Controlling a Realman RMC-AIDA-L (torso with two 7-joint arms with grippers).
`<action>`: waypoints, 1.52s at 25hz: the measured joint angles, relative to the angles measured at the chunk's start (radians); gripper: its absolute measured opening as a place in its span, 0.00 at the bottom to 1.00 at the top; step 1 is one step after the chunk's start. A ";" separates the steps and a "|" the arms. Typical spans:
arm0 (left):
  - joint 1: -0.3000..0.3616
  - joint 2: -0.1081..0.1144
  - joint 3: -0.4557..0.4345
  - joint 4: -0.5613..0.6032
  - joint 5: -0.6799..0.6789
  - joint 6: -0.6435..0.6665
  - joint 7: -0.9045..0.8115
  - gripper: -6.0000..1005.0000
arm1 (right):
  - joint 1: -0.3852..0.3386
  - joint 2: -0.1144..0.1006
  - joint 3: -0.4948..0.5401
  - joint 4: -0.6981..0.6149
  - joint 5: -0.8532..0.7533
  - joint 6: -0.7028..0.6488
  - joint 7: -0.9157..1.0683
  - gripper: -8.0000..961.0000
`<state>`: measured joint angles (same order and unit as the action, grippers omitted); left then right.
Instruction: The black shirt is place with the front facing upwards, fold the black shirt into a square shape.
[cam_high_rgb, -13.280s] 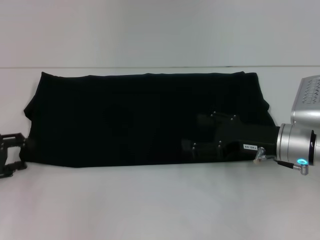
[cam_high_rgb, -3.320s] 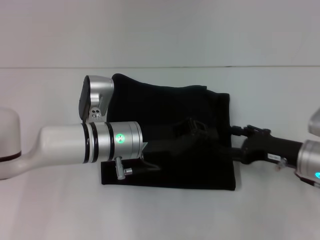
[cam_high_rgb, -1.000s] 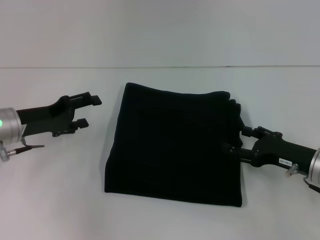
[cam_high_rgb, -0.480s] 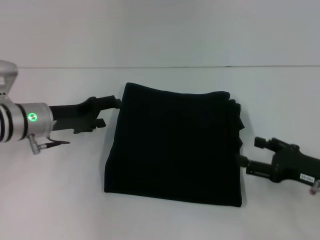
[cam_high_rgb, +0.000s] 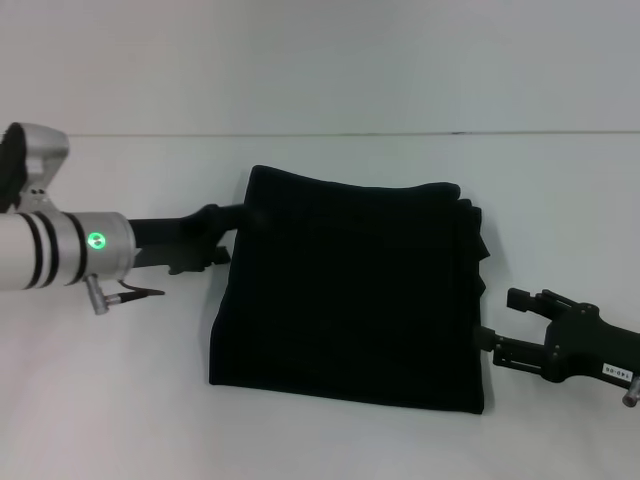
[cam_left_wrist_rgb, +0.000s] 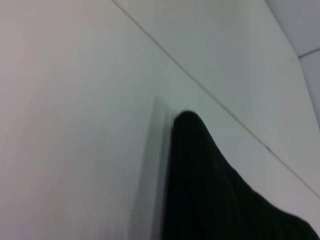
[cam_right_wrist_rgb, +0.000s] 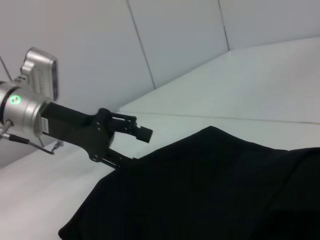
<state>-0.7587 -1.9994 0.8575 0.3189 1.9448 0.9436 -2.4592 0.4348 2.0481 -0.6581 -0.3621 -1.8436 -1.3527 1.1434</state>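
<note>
White table (cam_high_rgb: 330, 440): left end effector (cam_high_rgb: 232, 232) spread at black shirt (cam_high_rgb: 350, 290); right end effector (cam_high_rgb: 500, 325) spread beside it.

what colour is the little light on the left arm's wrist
Green. The light glows on the silver wrist behind the left pincer, clearest in the head view.

I see even, soft overhead light on the plain white tabletop (cam_high_rgb: 330, 440), with faint shadows only. The large black cloth shirt (cam_high_rgb: 350, 290) reads as a flat dark mass, its folds lost. My left wrist view is blurred.
</note>
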 joint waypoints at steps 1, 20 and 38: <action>-0.002 -0.002 0.008 0.000 0.000 0.000 0.000 0.82 | 0.000 0.000 0.000 0.000 0.000 -0.002 0.001 0.98; -0.017 -0.009 0.076 0.026 0.023 -0.035 0.009 0.63 | 0.002 0.000 -0.005 0.000 -0.002 -0.026 0.003 0.98; 0.006 -0.009 -0.035 0.007 0.013 -0.011 0.007 0.09 | 0.009 0.003 -0.005 0.000 -0.002 -0.026 0.004 0.98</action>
<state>-0.7530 -2.0079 0.8228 0.3261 1.9574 0.9321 -2.4518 0.4440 2.0508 -0.6627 -0.3619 -1.8453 -1.3791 1.1474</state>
